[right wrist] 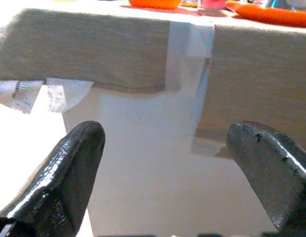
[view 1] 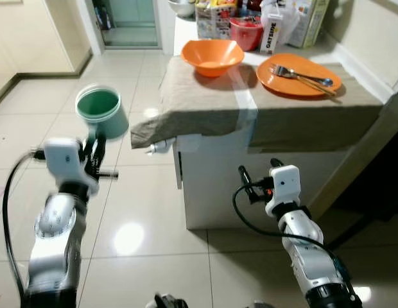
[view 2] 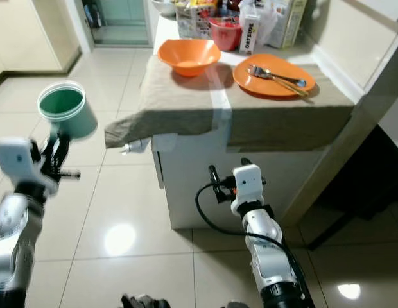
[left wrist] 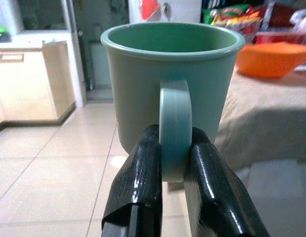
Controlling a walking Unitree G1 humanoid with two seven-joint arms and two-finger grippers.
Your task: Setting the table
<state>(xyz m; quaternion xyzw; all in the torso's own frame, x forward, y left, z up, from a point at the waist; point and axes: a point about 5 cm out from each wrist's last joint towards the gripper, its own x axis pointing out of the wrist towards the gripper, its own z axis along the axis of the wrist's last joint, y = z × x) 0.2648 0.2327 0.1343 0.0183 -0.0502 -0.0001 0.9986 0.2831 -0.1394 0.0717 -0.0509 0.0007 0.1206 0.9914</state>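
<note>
The left pincer [view 1: 96, 149] is clamped on the handle of a green mug [view 1: 101, 111], one black finger [left wrist: 138, 182] on each side of the handle loop. The mug stands upright straight ahead of the pincer, mouth up, its long axis vertical and its handle pointing back down toward the wrist. It hangs over the floor, not yet over the table [view 1: 205, 109].

From this pincer the table lies ahead and to the right, its cloth-covered edge near but still apart from the mug. Beyond that edge sit the orange bowl [view 1: 212, 56] and, further right, the orange plate [view 1: 298, 76] carrying a fork and spoon [view 1: 302, 76].

The right pincer [view 1: 247, 183] hangs low in front of the table's white side, below the cloth, its fingers spread wide and empty.

The left arm is plainly the nearer one for the mug, so the coming move looks like a carry rightward and forward, keeping the mug upright, to a bare patch of cloth just beside the bowl.
</note>
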